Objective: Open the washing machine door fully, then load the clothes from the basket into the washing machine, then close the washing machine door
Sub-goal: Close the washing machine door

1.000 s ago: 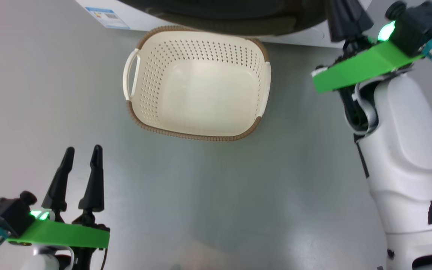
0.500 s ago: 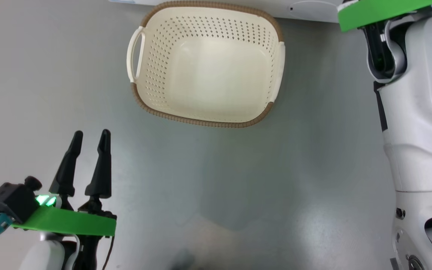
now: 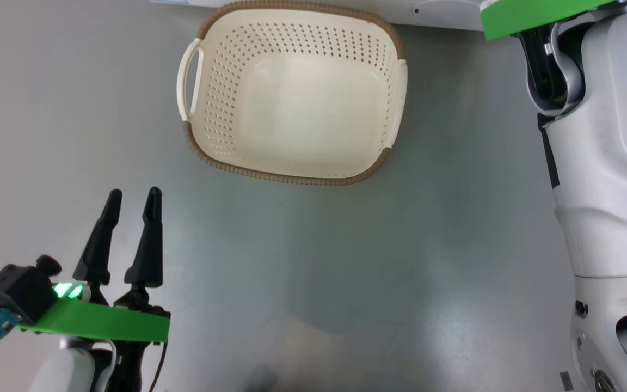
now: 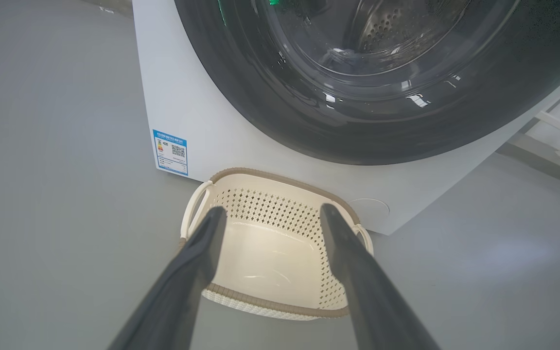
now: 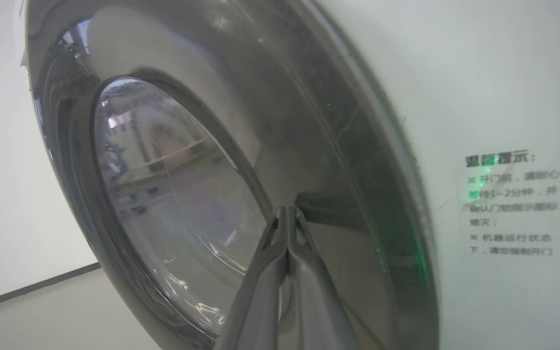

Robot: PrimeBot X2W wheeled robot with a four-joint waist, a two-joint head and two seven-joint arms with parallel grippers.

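**A:** Where is the left end effector [image 3: 134, 191]?

**B:** High over the grey floor [image 3: 346, 283]. Its two dark fingers are spread wide and there is nothing between them.

**A:** And the basket [image 3: 292, 179]?

**B:** Ahead of those fingertips and a little to their right, well apart from them. It stands on the floor with its bare cream bottom showing. Just beyond it is the washing machine [image 4: 187, 97], with a blue label [image 4: 170, 152] low on its front.

**A:** The right end effector [image 5: 288, 210]?

**B:** Its fingers are pressed together and grip nothing. The tips point at the washing machine door [image 5: 319, 146], right by the glossy black ring beside the glass window [image 5: 163, 184]. I cannot tell whether they touch it.

**A:** The door itself?

**B:** It lies flat against the machine's white front.
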